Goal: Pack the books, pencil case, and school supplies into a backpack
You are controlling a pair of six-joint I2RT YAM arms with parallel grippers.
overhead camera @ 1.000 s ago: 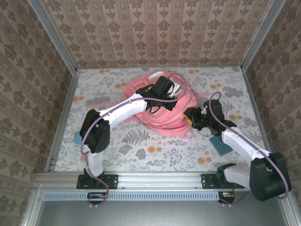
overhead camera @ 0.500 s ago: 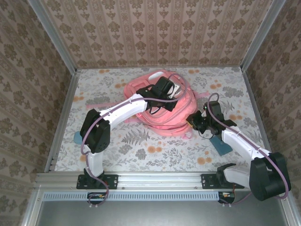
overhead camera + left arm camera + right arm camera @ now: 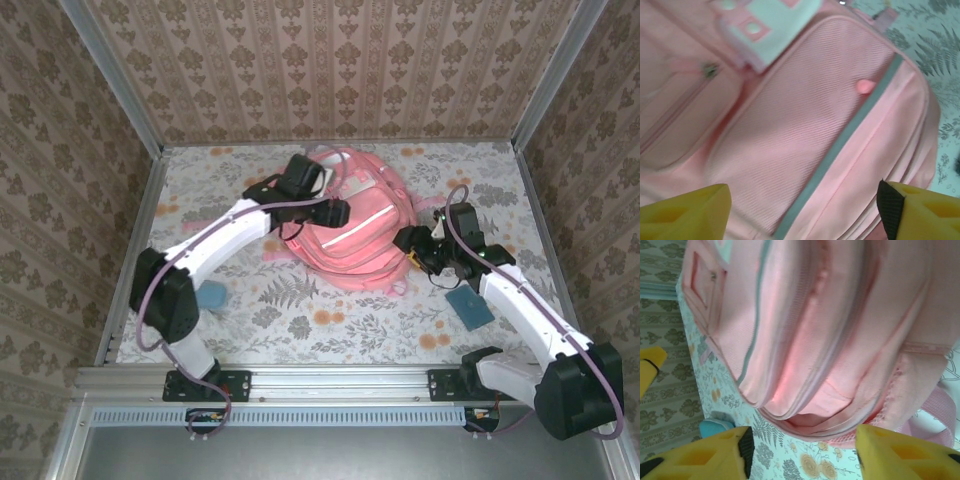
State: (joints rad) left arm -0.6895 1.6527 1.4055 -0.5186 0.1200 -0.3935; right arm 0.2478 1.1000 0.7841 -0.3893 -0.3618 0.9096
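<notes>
Lower right of the overhead view: teal flat square (image 3: 470, 307) lying on the table, well apart from the bag. Lower left: a second teal piece (image 3: 210, 293). Further up, right gripper (image 3: 410, 243) spread wide at the right edge of the backpack (image 3: 355, 225), gripping nothing. Left gripper (image 3: 337, 212) swung left and sprung wide off the fabric pinched a second ago. Backpack dropped flat, pockets up, at centre. Probably calls for a fresh grip before loading supplies.
</notes>
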